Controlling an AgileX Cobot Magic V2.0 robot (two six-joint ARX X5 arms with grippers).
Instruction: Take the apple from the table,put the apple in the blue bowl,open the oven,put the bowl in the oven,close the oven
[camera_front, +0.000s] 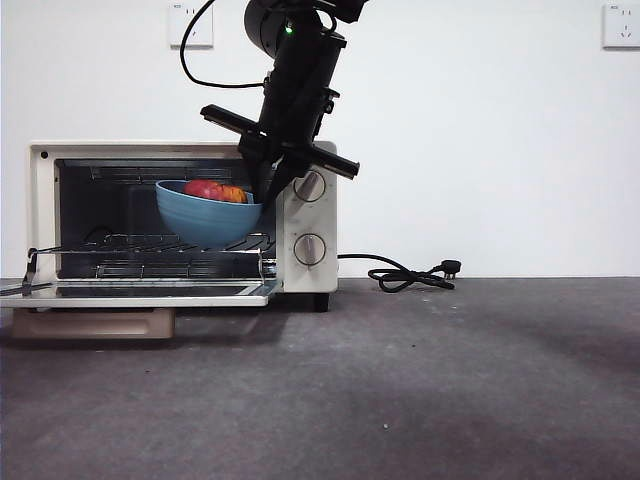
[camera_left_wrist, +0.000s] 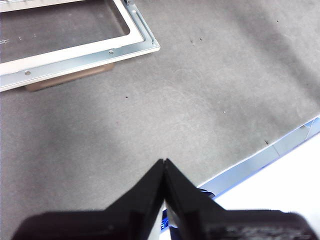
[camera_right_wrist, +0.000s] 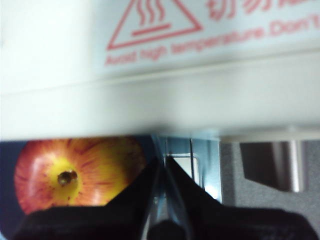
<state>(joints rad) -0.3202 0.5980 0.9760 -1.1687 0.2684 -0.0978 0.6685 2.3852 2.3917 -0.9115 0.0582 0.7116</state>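
The cream-white oven (camera_front: 300, 215) stands at the left with its door (camera_front: 135, 292) folded down flat. The blue bowl (camera_front: 205, 215) hangs tilted in the oven's opening, just above the wire rack, with the red and yellow apple (camera_front: 215, 191) inside it. My right gripper (camera_front: 266, 192) comes down from above and is shut on the bowl's right rim (camera_right_wrist: 159, 200); the apple (camera_right_wrist: 75, 172) fills its wrist view beside the jaws, under the oven's top edge (camera_right_wrist: 200, 95). My left gripper (camera_left_wrist: 164, 162) is shut on nothing, high over the grey table (camera_left_wrist: 175, 100) beside the door (camera_left_wrist: 80, 50).
A black power cord (camera_front: 410, 275) with its plug lies on the table to the right of the oven. A white wall with two sockets stands behind. The table's blue-taped edge (camera_left_wrist: 260, 160) shows near my left gripper.
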